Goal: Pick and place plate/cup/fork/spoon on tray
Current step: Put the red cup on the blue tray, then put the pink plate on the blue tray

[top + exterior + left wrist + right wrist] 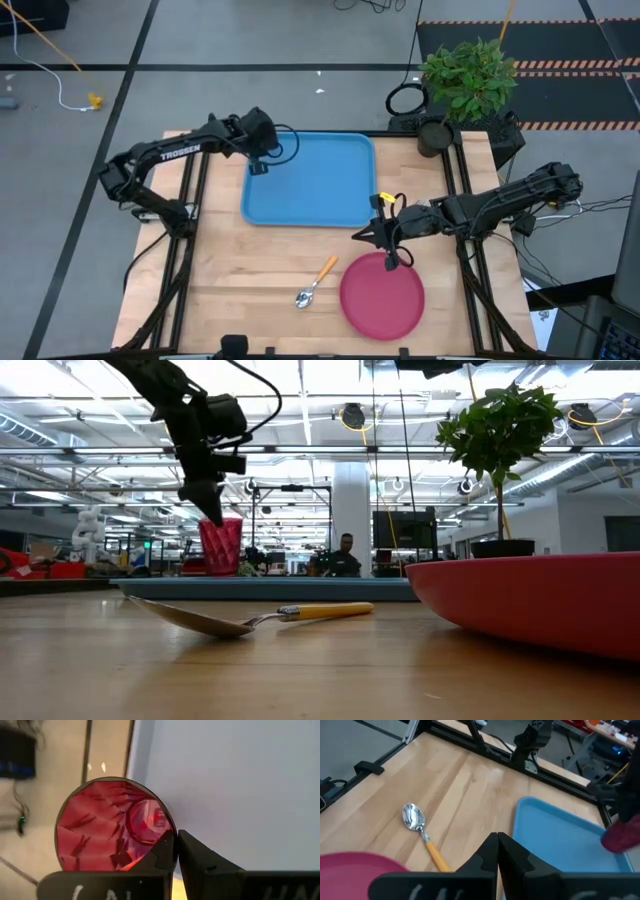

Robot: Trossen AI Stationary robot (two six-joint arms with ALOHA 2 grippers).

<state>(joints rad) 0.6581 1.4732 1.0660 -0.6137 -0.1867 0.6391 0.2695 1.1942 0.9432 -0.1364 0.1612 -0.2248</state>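
Note:
The dark red cup (221,546) stands upright at the far left corner of the light blue tray (320,190). My left gripper (258,165) is above the cup and shut on its rim. The tray's rim hides the cup's base in the low view. The pink-red plate (382,297) lies on the table near the front right. The orange-handled spoon (315,283) lies to its left. My right gripper (392,258) is shut over the plate's far edge, and its wrist view (498,847) shows nothing between the fingers. The fork is not in view. My left gripper holds the cup by its rim (171,831), with one finger (155,855) inside the cup and one (205,862) outside. The fingers come from above, pointing down. The cup is upright below them; whether its base rests on the tray I cannot tell.
A potted plant (465,85) stands at the table's far right corner. Black frame rails run along the table's left and right sides. A person (345,557) shows far behind the table in the low view. Bare wood lies between the tray and the spoon.

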